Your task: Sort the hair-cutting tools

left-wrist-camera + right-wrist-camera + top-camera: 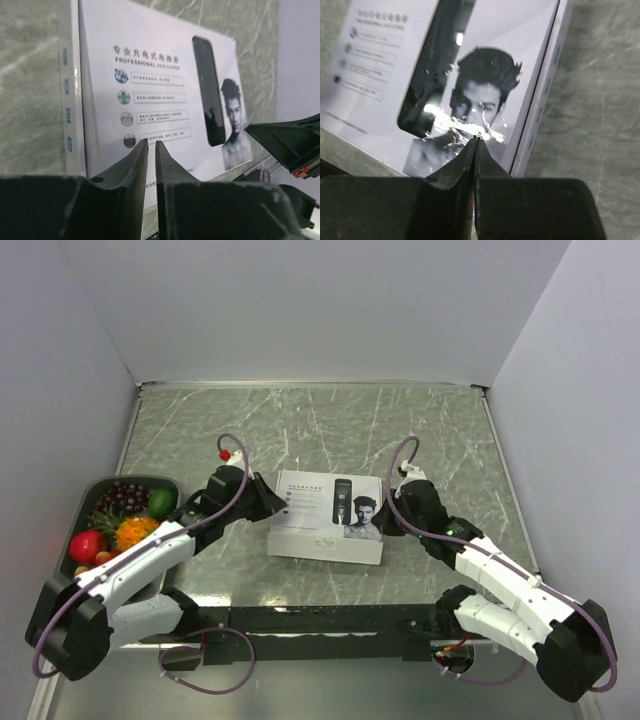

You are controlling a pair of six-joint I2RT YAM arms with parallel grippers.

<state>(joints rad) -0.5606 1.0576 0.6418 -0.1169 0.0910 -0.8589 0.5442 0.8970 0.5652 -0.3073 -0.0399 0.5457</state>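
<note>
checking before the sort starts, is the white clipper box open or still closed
Closed. The white box lies flat on the table with its printed lid up; the clipper appears only behind its dark window, no tools lying out.

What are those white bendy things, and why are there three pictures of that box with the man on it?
They are two robot arms. One picture looks down from above. The other two come from small cameras on each wrist, so the box looks huge there. Each arm ends in a pinching tool. The left tool is nearly shut and the right tool is shut. Both are at the white box on the green marble table, and neither holds anything. A tray of fruit sits on the left.
</note>
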